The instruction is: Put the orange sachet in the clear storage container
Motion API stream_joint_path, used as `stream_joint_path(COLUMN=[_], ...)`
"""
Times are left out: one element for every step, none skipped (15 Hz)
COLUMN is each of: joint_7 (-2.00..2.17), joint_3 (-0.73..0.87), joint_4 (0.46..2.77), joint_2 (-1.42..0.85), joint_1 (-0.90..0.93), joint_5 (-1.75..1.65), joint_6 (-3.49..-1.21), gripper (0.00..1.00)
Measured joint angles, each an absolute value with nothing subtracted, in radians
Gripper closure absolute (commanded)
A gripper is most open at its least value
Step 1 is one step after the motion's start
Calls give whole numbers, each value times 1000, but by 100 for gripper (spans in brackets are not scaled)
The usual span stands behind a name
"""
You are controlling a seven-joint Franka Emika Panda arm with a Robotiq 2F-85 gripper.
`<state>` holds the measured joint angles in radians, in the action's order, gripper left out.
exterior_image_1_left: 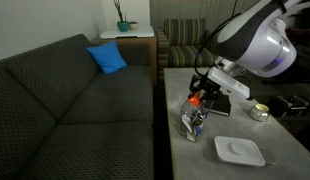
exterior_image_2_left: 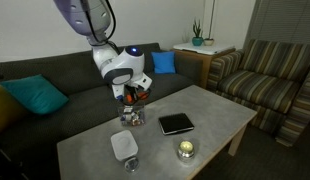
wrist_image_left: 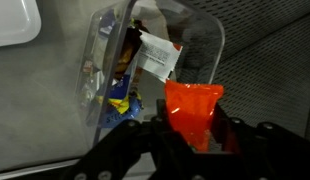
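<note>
No readable brand or lettering anywhere; only blurred dark marks on packets inside the small clear plastic storage container [wrist_image_left: 200, 45]. Holds a jumble of blue and white packets, with a scrap of yellow among them in the wrist view. Stands upright and open-topped on the grey tabletop [exterior_image_1_left: 285, 150], near the edge beside the dark grey sofa [exterior_image_1_left: 65, 100]. Grips the small bright orange-red sachet [wrist_image_left: 192, 108] in the black two-fingered tool [wrist_image_left: 195, 138], closed on the sachet's lower end in the wrist view. Hangs in an exterior view [exterior_image_1_left: 194, 100] just above the container's mouth, not inside it. Also on the tabletop, apart from the container: a flat white rectangular tray [exterior_image_1_left: 238, 150], a flat black object and a small round jar [exterior_image_2_left: 185, 150]; contents of the jar too small to tell.
</note>
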<state>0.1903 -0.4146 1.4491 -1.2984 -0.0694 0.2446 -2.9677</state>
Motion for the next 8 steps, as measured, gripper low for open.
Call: stream_joint_path(joint_7=[190, 190, 190, 189, 188, 183, 177, 172], joint_3=[-417, -420, -422, -424, -426, -428, -431, -434], joint_4=[1431, 1412, 1397, 1385, 1377, 1371, 1369, 1369], joint_2=[-1308, -1317, -1322, -1324, -1324, -1325, -1325, -1324], joint_1=[-69, -69, -69, -69, -69, -69, -69, -69], joint_5=[245, 245, 245, 246, 248, 249, 252, 254], joint_6=[-2952, -2932, -2913, -2892, -2873, -2858, -2848, -2840], gripper=[82, 82, 82, 82, 82, 82, 82, 82])
